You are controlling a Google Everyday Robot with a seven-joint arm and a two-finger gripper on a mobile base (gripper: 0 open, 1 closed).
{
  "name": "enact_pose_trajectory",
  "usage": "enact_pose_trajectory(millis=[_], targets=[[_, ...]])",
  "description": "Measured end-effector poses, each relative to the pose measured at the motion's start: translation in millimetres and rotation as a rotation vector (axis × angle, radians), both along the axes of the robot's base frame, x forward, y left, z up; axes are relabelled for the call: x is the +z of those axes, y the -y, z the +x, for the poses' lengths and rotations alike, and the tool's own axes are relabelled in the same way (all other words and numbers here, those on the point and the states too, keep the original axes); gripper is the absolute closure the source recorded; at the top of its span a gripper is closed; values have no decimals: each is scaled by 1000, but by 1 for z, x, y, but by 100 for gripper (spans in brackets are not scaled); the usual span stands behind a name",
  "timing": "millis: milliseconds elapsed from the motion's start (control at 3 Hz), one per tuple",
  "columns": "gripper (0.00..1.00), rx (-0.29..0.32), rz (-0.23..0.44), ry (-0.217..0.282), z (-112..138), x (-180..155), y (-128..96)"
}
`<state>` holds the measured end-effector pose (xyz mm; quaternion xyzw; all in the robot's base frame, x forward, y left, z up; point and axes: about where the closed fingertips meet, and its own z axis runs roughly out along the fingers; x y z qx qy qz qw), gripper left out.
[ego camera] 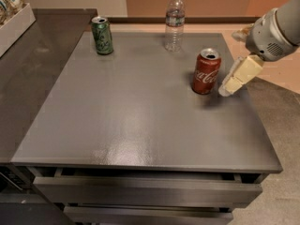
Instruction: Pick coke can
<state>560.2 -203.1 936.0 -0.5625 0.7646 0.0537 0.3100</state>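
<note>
The coke can point(206, 71) is red with white script and a silver top. It stands upright on the grey table point(136, 111), right of centre. My gripper point(229, 86) comes in from the right, just right of the can and a small gap away from it, low over the tabletop. Its cream-coloured finger point(241, 74) points down and to the left towards the can's base. The gripper holds nothing.
A green can point(102, 35) stands at the table's back left. A clear plastic water bottle point(175, 21) stands at the back centre, behind the coke can. A darker counter point(28, 69) adjoins on the left, with a white tray point(14, 25). Drawers point(145, 191) sit below the table's front edge.
</note>
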Motion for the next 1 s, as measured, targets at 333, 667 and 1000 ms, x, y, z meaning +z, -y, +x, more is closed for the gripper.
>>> enact_pose_trajectory(millis=[333,667,1000], targets=[[0,-11,52,-2,25,-13,-2],[0,-29,92,-7,47,-24,-3],[0,-41,126,-33,62,-35,-4]])
